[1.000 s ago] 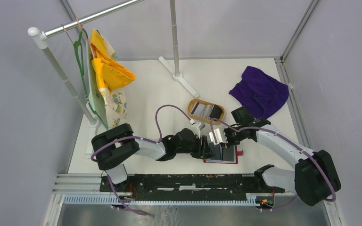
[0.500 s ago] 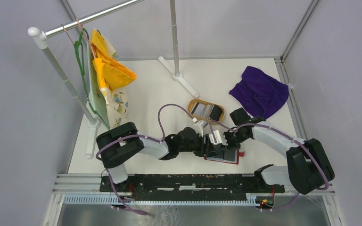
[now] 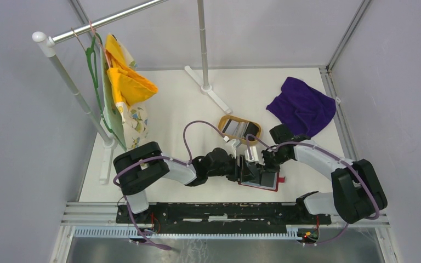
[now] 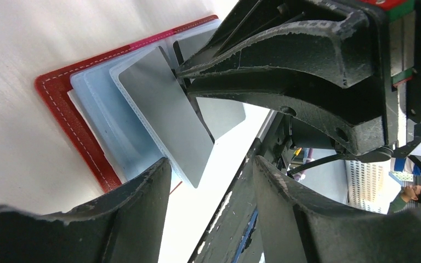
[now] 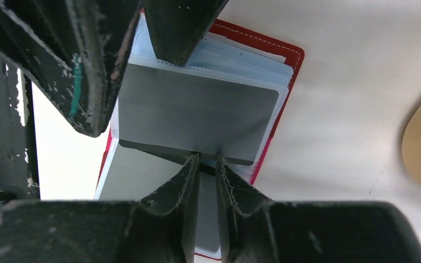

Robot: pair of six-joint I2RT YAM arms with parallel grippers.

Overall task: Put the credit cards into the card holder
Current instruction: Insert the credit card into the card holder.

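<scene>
**Grey card in open card holder**

The right gripper (image 5: 207, 170) is nearly shut at the edge of a grey card (image 5: 197, 118), which is in a pocket of the red card holder (image 5: 290, 60). The holder lies open on the table (image 5: 362, 82). The left gripper (image 4: 211, 164) is released, its fingers apart beside the card.

Red card holder (image 4: 55, 90), white-stitched, pale blue pockets; plain silver-grey credit card (image 4: 167, 126); my right end effector (image 5: 207, 164), scuffed black; white table (image 3: 170, 104); purple cloth (image 3: 302, 107); tan tray (image 3: 234, 116); yellow garment (image 3: 129, 82).
</scene>
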